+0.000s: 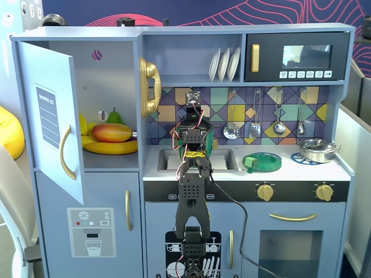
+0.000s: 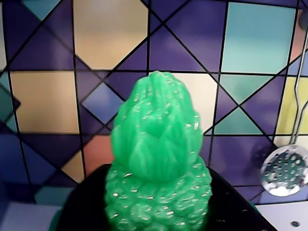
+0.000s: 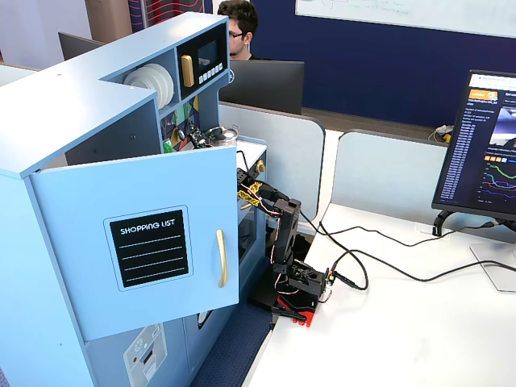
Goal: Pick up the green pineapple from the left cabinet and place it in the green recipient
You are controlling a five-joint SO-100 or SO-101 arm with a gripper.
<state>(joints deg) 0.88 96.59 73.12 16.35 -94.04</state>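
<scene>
The green pineapple (image 2: 158,144) fills the middle of the wrist view, bumpy body below and leafy top above, in front of the coloured tile backsplash. My gripper (image 2: 159,207) is shut on its lower body, with the black jaws on both sides. In a fixed view the arm is raised over the sink with the gripper (image 1: 193,107) against the backsplash, and the pineapple is hidden there. The green recipient (image 1: 262,162) stands on the counter to the right of the sink, lower than the gripper. The left cabinet (image 1: 110,87) has its door (image 1: 49,116) swung open.
A mango (image 1: 112,132), bananas (image 1: 110,147) and a green pear (image 1: 115,117) lie inside the open cabinet. A gold phone (image 1: 149,87) hangs left of the arm. Utensils hang on the backsplash, a skimmer (image 2: 285,171) among them. A metal pan (image 1: 317,149) sits at the counter's far right.
</scene>
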